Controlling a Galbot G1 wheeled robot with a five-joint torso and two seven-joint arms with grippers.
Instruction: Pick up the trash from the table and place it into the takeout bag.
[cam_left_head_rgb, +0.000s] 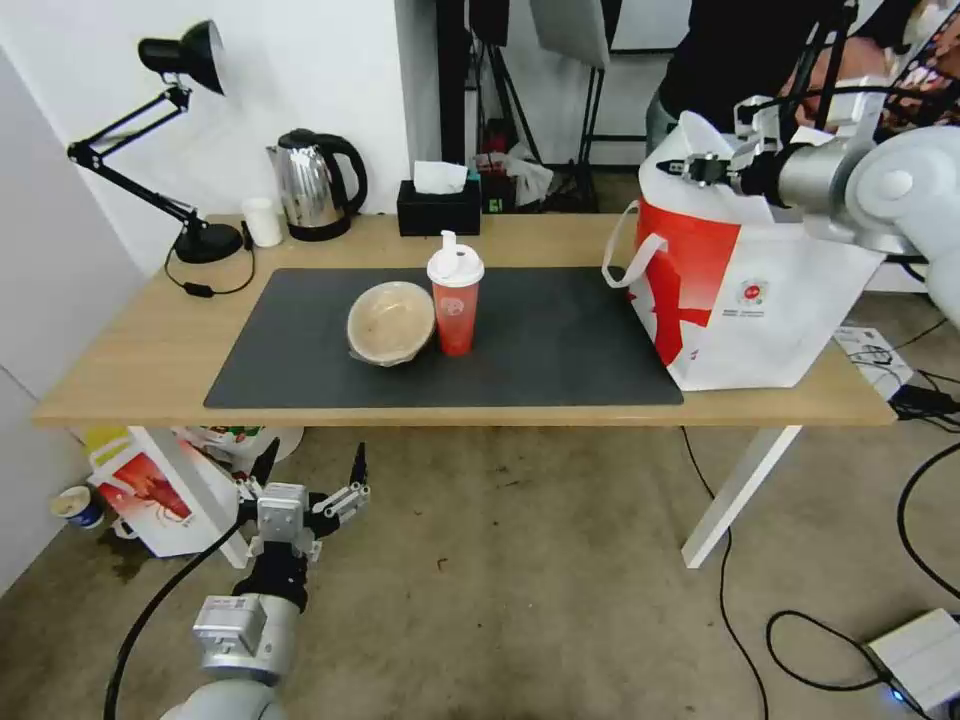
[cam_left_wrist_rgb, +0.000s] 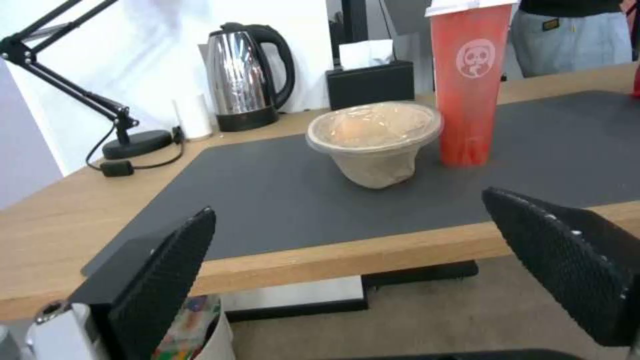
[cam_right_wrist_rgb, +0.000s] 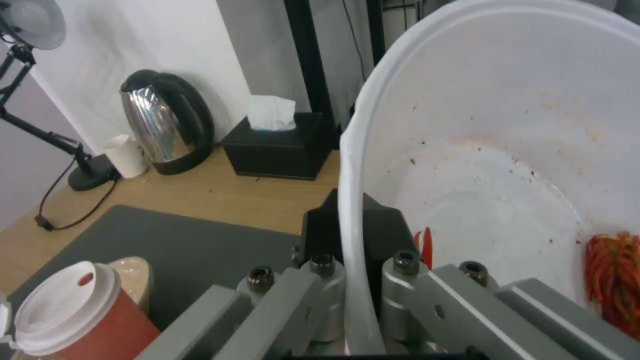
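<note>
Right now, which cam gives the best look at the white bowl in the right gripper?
Right wrist view: the white bowl is seen close up, its rim clamped between the right gripper fingers, with red scraps inside. In the head view it is a white edge above the takeout bag. The left wrist view faces the beige bowl and red cup instead.

A white wall (cam_left_head_rgb: 300, 70) rises behind a black desk lamp (cam_left_head_rgb: 160, 120), steel kettle (cam_left_head_rgb: 315, 185) and black tissue box (cam_left_head_rgb: 438, 205). The concrete floor (cam_left_head_rgb: 520, 580) carries loose black cables (cam_left_head_rgb: 740, 620).
</note>
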